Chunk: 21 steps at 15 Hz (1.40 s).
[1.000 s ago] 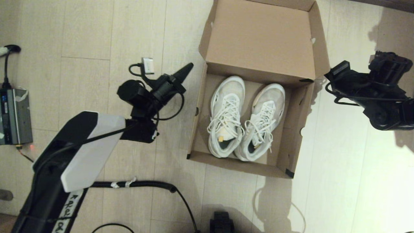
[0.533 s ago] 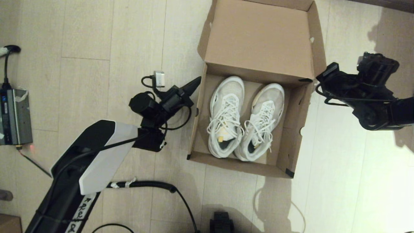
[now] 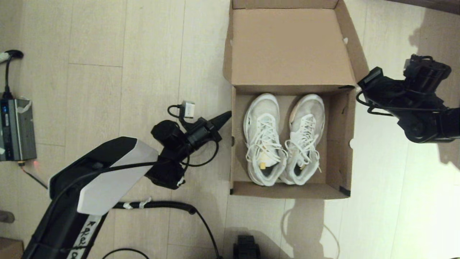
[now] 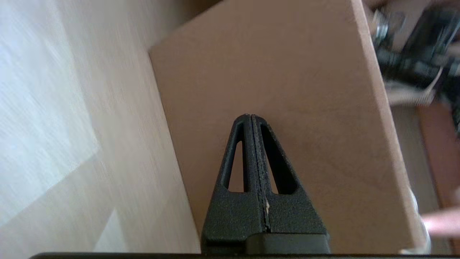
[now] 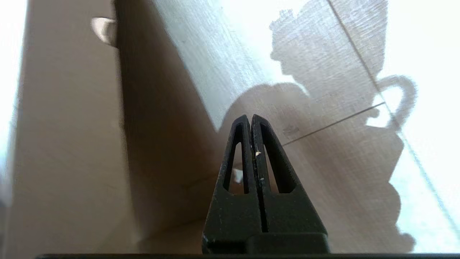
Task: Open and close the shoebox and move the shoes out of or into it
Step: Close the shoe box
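The brown shoebox [image 3: 237, 189] stands open on the floor, its lid flap [image 3: 291, 46] folded back at the far side. Both white sneakers lie side by side inside, toes away from me: one [image 3: 264, 138] on the left, the other [image 3: 305, 140] on the right. My left gripper [image 3: 226, 116] is shut and empty, its tip against the outside of the box's left wall [image 4: 287, 79]; in the left wrist view the gripper [image 4: 250, 116] points at that wall. My right gripper [image 3: 361, 85] is shut and empty, beside the box's far right corner; in the right wrist view it [image 5: 250, 117] hovers over the floor next to the box wall [image 5: 72, 144].
A grey power unit [image 3: 14, 129] with cables lies at the far left. A corrugated black cable [image 3: 161, 205] runs across the floor in front of the box. A black part [image 3: 246, 248] sits at the near edge. The rest is pale wooden floor.
The left gripper swung right and nearer to me, onto the box's left wall. The box slid right and turned square to me. The right gripper shifted slightly by the box's far right corner.
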Available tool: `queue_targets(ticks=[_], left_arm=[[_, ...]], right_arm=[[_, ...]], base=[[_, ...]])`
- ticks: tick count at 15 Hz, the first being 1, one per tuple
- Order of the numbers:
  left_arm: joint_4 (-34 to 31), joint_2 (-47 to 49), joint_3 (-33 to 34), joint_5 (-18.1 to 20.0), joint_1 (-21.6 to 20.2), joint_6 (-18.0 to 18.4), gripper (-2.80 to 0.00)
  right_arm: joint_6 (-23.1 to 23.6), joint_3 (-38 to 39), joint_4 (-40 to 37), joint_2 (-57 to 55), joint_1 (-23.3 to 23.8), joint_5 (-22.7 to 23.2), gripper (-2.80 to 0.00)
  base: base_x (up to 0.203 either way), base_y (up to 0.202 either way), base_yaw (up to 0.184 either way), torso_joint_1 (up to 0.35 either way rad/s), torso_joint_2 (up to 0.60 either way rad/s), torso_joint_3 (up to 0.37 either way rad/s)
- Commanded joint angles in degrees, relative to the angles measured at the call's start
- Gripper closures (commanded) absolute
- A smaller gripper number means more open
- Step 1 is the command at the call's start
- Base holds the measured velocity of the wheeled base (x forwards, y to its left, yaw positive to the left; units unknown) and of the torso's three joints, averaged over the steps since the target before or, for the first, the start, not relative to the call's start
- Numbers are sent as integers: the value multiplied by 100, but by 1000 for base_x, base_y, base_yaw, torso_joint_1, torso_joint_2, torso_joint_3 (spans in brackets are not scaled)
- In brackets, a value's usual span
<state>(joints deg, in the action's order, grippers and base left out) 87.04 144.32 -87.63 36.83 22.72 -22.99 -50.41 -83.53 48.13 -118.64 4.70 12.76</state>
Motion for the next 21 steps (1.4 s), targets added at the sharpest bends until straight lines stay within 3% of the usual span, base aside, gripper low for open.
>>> queue_targets(ticks=[1, 4, 9, 12, 16, 21], left_arm=[[62, -298, 340, 27, 203, 94, 0], [62, -321, 354, 14, 250, 224, 0], [62, -179, -254, 3, -274, 145, 0], [-2, -54, -1057, 8, -484, -45, 0], [-901, 227, -2286, 61, -680, -101, 0], [-987, 247, -2276, 114, -708, -109, 0]], right_arm=[[73, 51, 30, 38, 105, 7, 0], [97, 163, 30, 69, 241, 28, 0], [75, 767, 71, 275, 235, 112, 0], [66, 1033, 74, 444, 220, 214, 0], [45, 1626, 82, 786, 66, 351, 0], [19, 2046, 86, 1104, -219, 358, 0]], base=[[0, 0, 0, 0, 0, 0], [0, 0, 0, 0, 0, 0], [0, 0, 0, 0, 0, 0], [0, 0, 0, 0, 0, 0], [0, 0, 0, 0, 0, 0], [0, 0, 0, 0, 0, 0]])
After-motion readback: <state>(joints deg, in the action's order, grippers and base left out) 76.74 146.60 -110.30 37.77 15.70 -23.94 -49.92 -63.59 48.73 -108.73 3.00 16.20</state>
